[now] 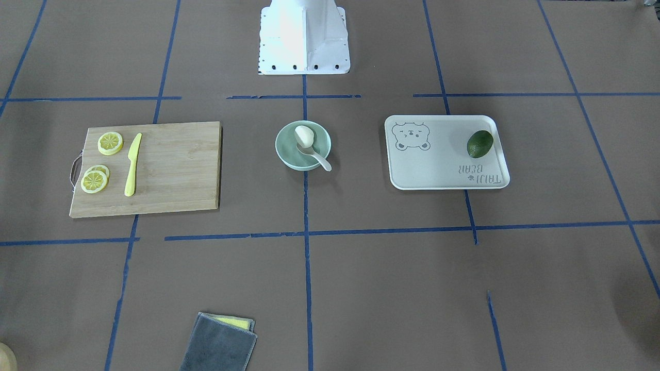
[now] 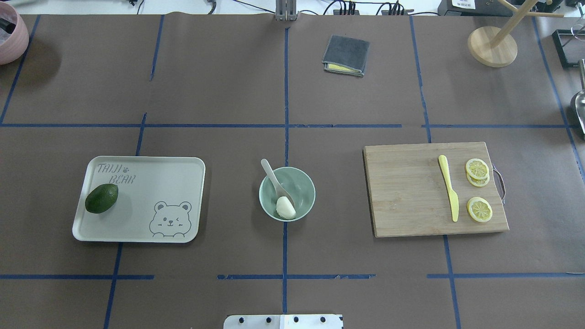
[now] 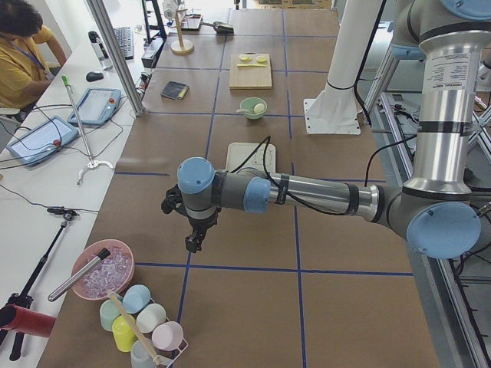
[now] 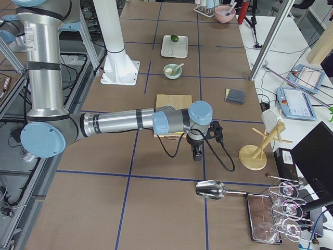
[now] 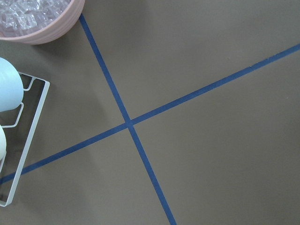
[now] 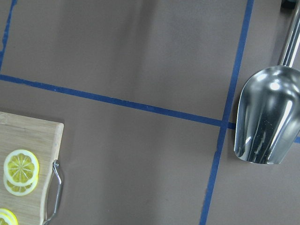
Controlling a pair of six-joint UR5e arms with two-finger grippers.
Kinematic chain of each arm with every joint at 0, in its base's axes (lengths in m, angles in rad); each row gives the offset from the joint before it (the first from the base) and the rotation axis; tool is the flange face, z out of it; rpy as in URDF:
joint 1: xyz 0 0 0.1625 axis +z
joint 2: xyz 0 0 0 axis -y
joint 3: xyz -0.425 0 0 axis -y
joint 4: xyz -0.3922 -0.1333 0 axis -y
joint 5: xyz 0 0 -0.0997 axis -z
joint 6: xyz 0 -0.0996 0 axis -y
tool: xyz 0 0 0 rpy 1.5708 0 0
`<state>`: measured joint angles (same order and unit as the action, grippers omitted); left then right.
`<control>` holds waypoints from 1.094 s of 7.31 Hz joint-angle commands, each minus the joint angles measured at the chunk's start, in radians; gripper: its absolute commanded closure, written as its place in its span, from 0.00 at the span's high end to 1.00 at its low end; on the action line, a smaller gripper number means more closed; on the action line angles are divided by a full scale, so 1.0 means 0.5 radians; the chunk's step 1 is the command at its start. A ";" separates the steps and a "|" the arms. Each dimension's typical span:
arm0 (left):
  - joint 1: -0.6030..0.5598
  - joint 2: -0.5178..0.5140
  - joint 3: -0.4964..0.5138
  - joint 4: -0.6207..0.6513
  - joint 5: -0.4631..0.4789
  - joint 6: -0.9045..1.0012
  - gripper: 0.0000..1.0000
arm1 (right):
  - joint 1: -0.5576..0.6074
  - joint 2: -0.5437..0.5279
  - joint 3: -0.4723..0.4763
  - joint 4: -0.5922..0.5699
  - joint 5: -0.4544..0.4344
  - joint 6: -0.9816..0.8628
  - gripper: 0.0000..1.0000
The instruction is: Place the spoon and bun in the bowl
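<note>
The pale mint-green bowl (image 2: 307, 184) stands at the table's middle; it also shows in the front view (image 1: 284, 150). The white bun (image 2: 285, 207) lies inside it, and shows in the front view (image 1: 304, 136). The off-white spoon (image 2: 272, 176) rests with its scoop in the bowl and its handle over the rim (image 1: 320, 159). My left gripper (image 3: 189, 244) hangs far off at the table's left end. My right gripper (image 4: 196, 154) hangs far off at the right end. Both show only in the side views, so I cannot tell whether they are open or shut.
A white bear-print tray (image 2: 183, 192) holds an avocado (image 2: 101, 198). A wooden board (image 2: 406, 192) carries lemon slices (image 2: 479, 209) and a yellow knife (image 2: 449, 187). A grey cloth (image 2: 346, 55) lies at the far edge. A pink ice bowl (image 5: 37, 21) and a metal scoop (image 6: 265, 117) lie below the wrists.
</note>
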<state>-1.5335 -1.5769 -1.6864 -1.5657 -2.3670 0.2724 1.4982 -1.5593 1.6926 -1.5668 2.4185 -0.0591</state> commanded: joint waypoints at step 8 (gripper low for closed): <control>0.008 -0.025 0.075 -0.072 0.034 0.011 1.00 | 0.013 -0.078 -0.026 0.032 -0.005 -0.094 1.00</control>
<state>-1.5297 -1.5922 -1.6513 -1.6031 -2.3517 0.2781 1.5048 -1.5791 1.6757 -1.5569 2.4173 -0.1024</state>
